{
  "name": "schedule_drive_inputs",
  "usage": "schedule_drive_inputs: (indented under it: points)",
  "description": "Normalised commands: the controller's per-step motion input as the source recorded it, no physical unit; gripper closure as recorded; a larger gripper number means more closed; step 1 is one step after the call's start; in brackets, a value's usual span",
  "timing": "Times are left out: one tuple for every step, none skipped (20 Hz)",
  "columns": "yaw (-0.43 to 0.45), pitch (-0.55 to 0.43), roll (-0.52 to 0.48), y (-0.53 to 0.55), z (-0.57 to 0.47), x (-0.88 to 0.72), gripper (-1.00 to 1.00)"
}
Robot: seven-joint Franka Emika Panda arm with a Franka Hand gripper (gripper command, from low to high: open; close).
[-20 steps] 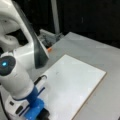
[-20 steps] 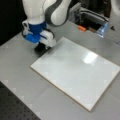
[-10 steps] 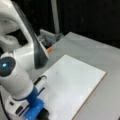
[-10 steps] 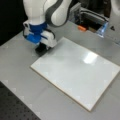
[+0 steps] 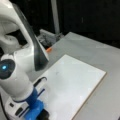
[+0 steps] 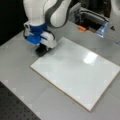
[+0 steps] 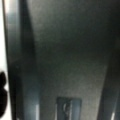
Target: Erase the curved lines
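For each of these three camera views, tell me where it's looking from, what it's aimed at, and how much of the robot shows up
Front view: high beside the arm, looking down across the white rectangular board on the grey table; the white arm and blue gripper fill its left.
Front view: raised, across the table, facing the arm; the gripper sits at the board's upper-left corner.
Wrist view: close, mostly dark blurred surface; no robot part identifiable.
Both front views share board, table, orange object and gripper.

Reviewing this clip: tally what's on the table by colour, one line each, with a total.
White: 1, the board
Black: 1, the eraser block under the claw, at the board's corner
Orange: 1, a small object beyond the board
Faint grey mark on the board: 1
Total: 4
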Motion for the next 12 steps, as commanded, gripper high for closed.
schedule_drive_inputs:
  points:
    - [-0.001, -0.091, 0.085, -0.13, -0.03, 0.01, -1.00]
    - [0.000, -0.088, 0.088, -0.13, -0.03, 0.00, -1.00]
    - [0.000, -0.086, 0.090, -0.12, -0.03, 0.00, -1.00]
    - [-0.004, -0.082, 0.096, -0.12, -0.03, 0.00, -1.00]
    - [-0.008, -0.078, 0.097, -0.11, -0.02, -0.01, -1.00]
    - [-0.009, -0.076, 0.097, -0.11, -0.01, -0.01, -1.00]
    - [-0.041, -0.073, 0.081, -0.09, 0.01, -0.02, -1.00]
    - [-0.078, -0.071, 0.055, -0.06, 0.06, -0.05, -1.00]
    - [-0.107, -0.062, 0.027, -0.03, 0.13, -0.07, -1.00]
    - [-0.115, -0.059, 0.021, 0.00, 0.17, -0.09, -1.00]
    - [-0.116, -0.055, 0.020, 0.01, 0.18, -0.10, -1.00]
    - [-0.127, -0.012, -0.023, 0.02, 0.22, -0.12, -1.00]
